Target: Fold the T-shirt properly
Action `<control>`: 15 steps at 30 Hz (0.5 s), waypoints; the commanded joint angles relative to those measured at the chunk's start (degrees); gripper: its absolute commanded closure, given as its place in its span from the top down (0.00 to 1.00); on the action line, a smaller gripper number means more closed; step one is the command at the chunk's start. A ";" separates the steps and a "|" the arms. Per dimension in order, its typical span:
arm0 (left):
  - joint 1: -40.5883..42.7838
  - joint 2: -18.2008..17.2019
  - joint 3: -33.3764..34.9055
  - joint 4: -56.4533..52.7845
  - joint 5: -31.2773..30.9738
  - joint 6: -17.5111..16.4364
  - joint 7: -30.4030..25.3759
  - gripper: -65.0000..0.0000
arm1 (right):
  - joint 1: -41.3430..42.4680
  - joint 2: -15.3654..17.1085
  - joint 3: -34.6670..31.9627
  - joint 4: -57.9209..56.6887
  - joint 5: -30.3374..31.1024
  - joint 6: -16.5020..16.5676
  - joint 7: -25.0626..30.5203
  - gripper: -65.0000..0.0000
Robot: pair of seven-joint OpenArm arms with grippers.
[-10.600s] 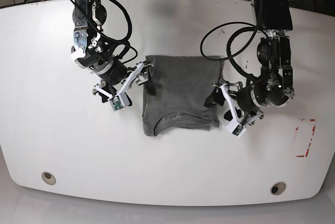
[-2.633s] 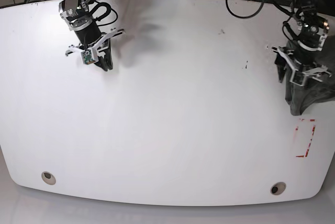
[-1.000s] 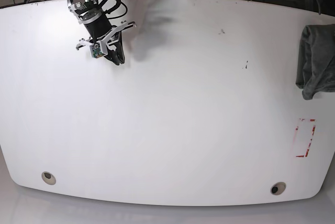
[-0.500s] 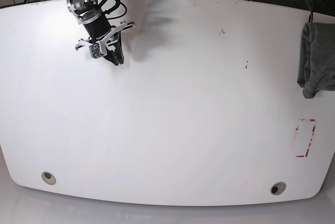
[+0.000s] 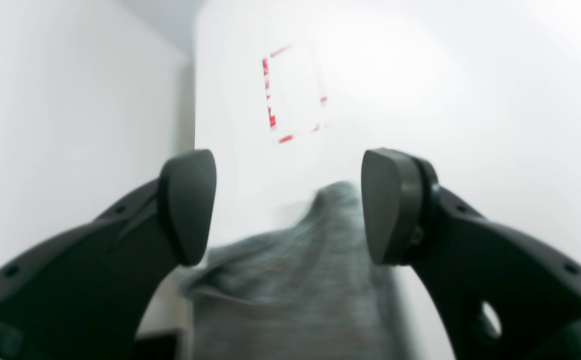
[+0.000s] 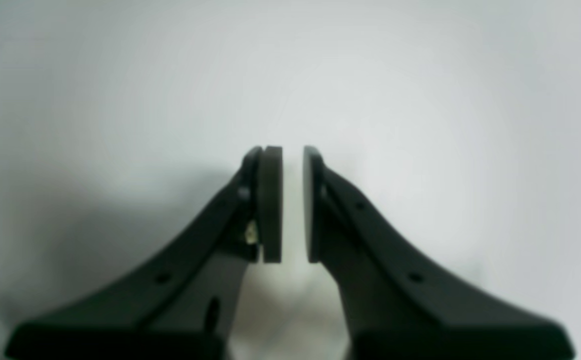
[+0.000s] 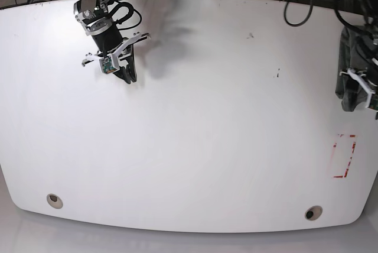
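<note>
Across the base view I note a broad white tabletop (image 7: 195, 140) with rounded corners, filling nearly the whole field. Its near edge carries two small round holes, one toward each corner (image 7: 54, 200) (image 7: 313, 212).

At the far right edge of that surface lies the plain heather-grey knit T-shirt (image 7: 349, 78), bunched into a narrow dark heap and partly cut off by the picture's border. In the left wrist view I see the same grey cloth (image 5: 290, 280) blurred, lying low between the two black fingers, its upper fold rising toward the right pad (image 5: 385, 205); whether any pad touches it I cannot tell.

The left gripper (image 5: 288, 205) stands with its jaws spread wide and clamped on nothing. In the base view it (image 7: 361, 84) sits at the right border, over the heap.

The right gripper (image 6: 293, 205) hangs near the far left corner of the tabletop, well apart from the garment; its jaws are drawn nearly together with only a thin slit between the pads, and nothing is between them. It shows in the base view too (image 7: 121, 61).

A faint red rectangular outline (image 7: 344, 156) is marked on the surface near the right edge, just nearer the front than the garment.
</note>
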 commanded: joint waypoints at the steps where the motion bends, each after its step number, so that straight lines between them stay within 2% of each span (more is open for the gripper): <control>1: -1.39 4.12 2.86 3.54 1.77 1.63 -4.04 0.65 | 0.33 0.48 0.79 -0.81 0.09 -0.79 4.54 0.10; 4: -0.51 8.34 5.33 3.89 4.67 3.39 -7.91 0.64 | 0.24 0.56 2.37 -2.13 0.35 -2.28 7.18 0.10; 8: 3.53 13.70 8.14 3.54 6.61 5.50 -14.68 0.64 | -1.34 0.65 3.52 -3.01 0.53 -2.46 8.24 0.10; 11: 7.40 15.90 10.78 3.62 6.61 6.65 -17.93 0.64 | -3.63 0.65 3.60 -2.65 1.41 -2.46 8.59 0.10; 15: 14.61 18.53 13.94 3.97 6.61 7.26 -21.01 0.64 | -8.29 0.56 3.60 -2.57 5.45 -2.46 10.43 0.10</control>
